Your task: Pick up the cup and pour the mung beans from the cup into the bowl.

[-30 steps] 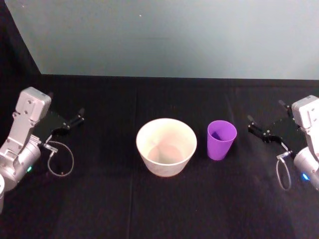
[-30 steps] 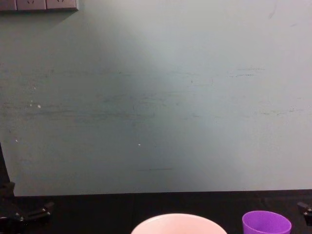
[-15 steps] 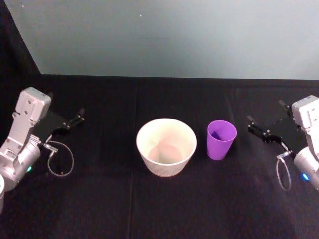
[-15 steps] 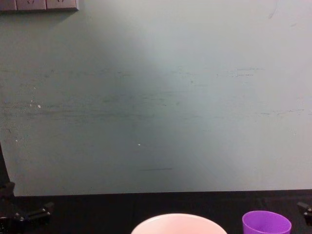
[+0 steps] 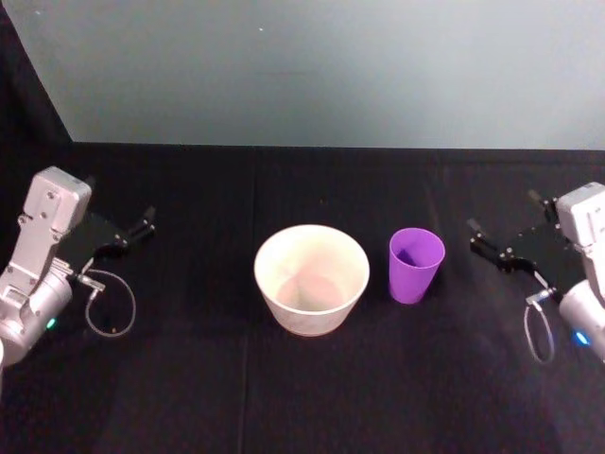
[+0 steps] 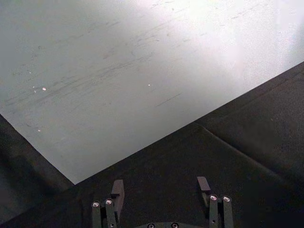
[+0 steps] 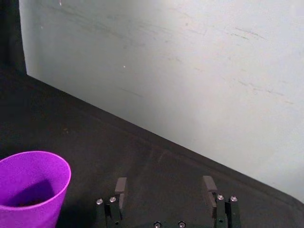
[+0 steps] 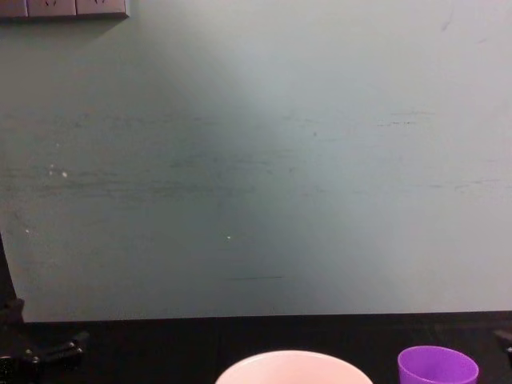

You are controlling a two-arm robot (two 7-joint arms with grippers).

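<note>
Purple plastic cup (image 5: 416, 265): right of pale round bowl (image 5: 312, 314), short pour.
Right pincer (image 7: 164, 183): wide, facing cup.
Left pincer (image 6: 160, 184): wide, left of bowl.

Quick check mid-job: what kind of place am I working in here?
Probably a lab test bench, not a kitchen: a black-draped table, a bare pale wall with sockets, and a bowl and cup set out.

Place: we take this for a robot lab or test bench.
Surface: the surface (image 5: 312, 407) is draped wholly in plain black cloth.
Backdrop: a bare, scuffed grey-green wall (image 8: 256, 160) stands close behind it.
Fittings: what look like socket plates (image 8: 76, 8) sit high on the wall.
Props: we see a cup (image 5: 416, 267) and a bowl (image 5: 312, 320) staged between two robot arms (image 5: 43, 255).
</note>
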